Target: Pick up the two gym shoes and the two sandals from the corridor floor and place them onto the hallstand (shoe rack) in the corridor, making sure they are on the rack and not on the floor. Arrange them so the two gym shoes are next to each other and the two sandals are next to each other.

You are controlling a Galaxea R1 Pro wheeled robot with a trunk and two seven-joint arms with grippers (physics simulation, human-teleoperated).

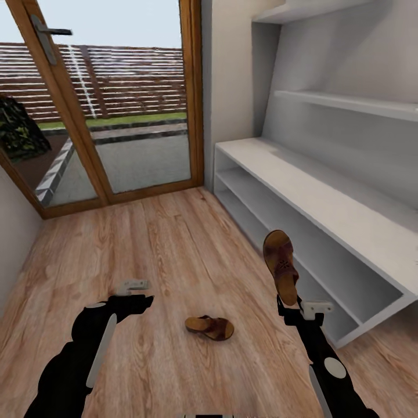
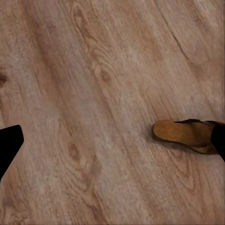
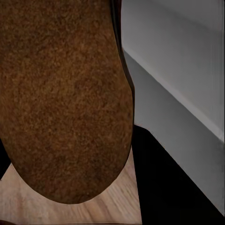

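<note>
While the right gripper clamps one sandal beside the hallstand, left gripper state unclear.

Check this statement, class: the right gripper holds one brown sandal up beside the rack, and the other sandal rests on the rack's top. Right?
Not quite. The other sandal lies on the corridor floor, as the head view shows. The right gripper does hold a sandal beside the rack.
</note>
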